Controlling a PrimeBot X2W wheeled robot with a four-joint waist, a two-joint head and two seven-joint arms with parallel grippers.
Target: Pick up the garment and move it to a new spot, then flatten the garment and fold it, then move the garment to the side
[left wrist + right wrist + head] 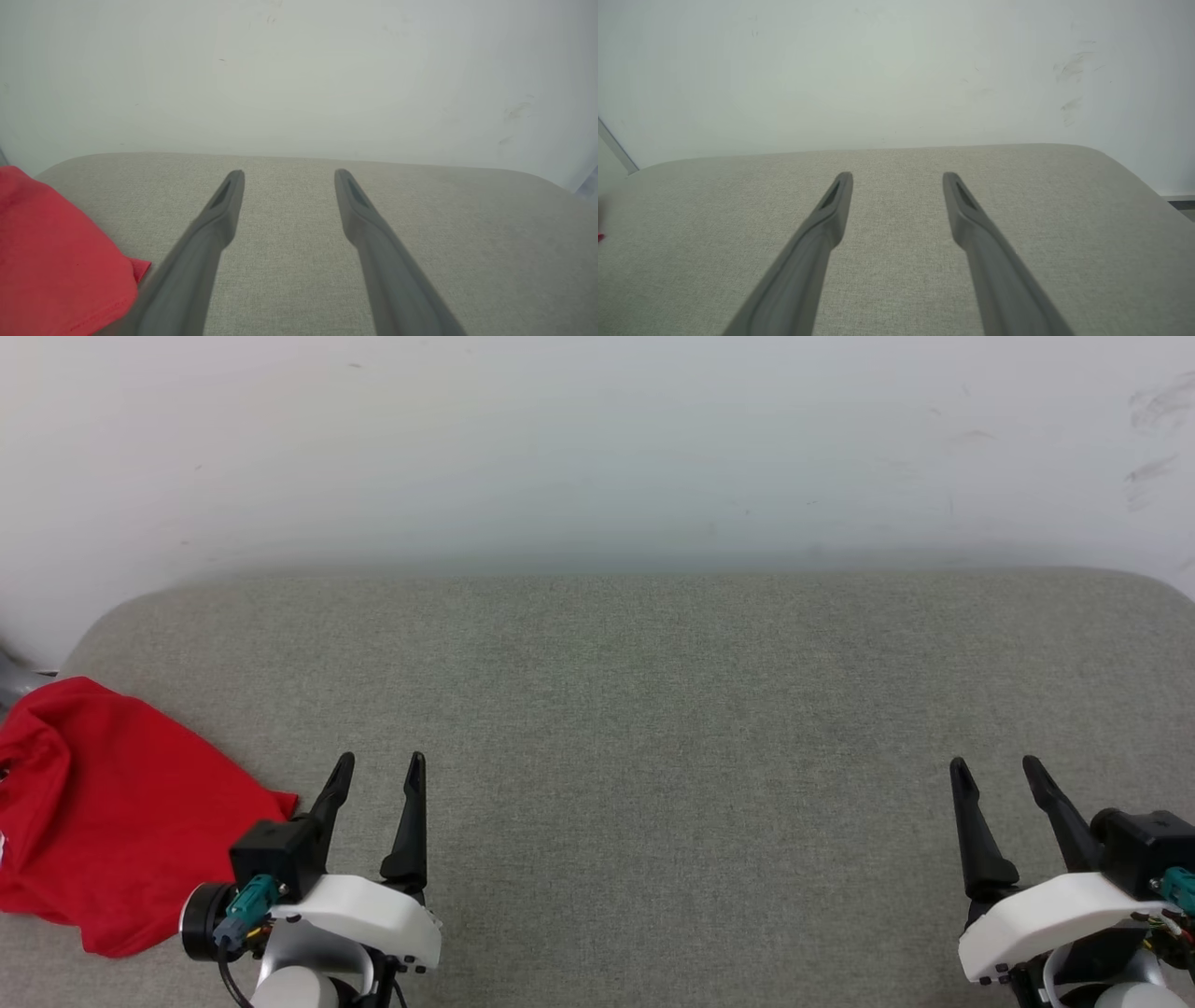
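The garment (112, 812), red and loosely rumpled, lies at the left edge of the grey fabric-covered table (653, 709). Just to its right, my left gripper (381, 767) stands open and empty, fingers pointing away from me. The left wrist view shows the garment (51, 261) at the lower left, beside the left finger, with my left gripper (288, 176) open over bare fabric. My right gripper (993, 769) is open and empty at the lower right of the table, far from the garment. In the right wrist view, my right gripper (897, 178) spreads over bare fabric.
A pale wall (597, 448) rises right behind the table's far edge. The table's rounded corners show at the far left (112, 616) and far right (1158, 583). A grey object (14, 672) pokes in at the left edge behind the garment.
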